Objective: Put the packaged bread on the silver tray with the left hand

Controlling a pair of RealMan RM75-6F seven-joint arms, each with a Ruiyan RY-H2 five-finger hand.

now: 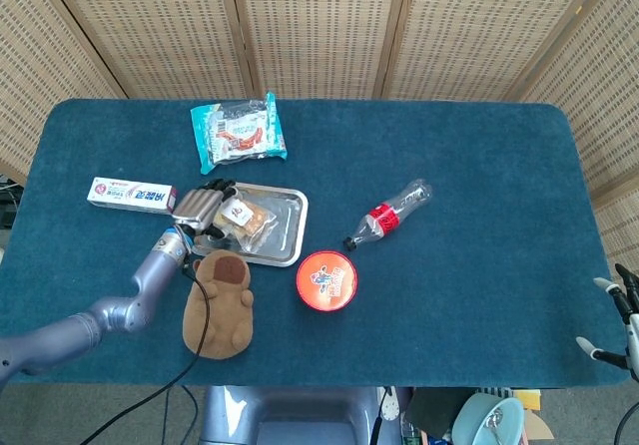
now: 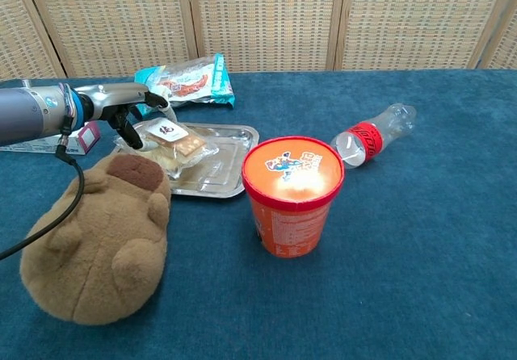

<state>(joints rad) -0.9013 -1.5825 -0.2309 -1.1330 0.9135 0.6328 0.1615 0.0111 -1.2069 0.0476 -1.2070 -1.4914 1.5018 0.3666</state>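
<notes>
Bread (image 1: pixel 244 218) in clear crinkly wrap, over left part of tray (image 1: pixel 287 227), left-centre of frame. Looks light, squashy, film slippery; best pinched by wrapper's edge, not squeezed. Left hand (image 1: pixel 203 209) is opening at its left end. Right hand (image 1: pixel 624 317) lower right, fingers spread, empty.

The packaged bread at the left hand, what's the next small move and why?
Probably finish letting go. The left hand is releasing the packaged bread onto the silver tray, inside its rim in the head view. In the chest view the bread sits tilted on or just above the tray; contact is unclear.
</notes>
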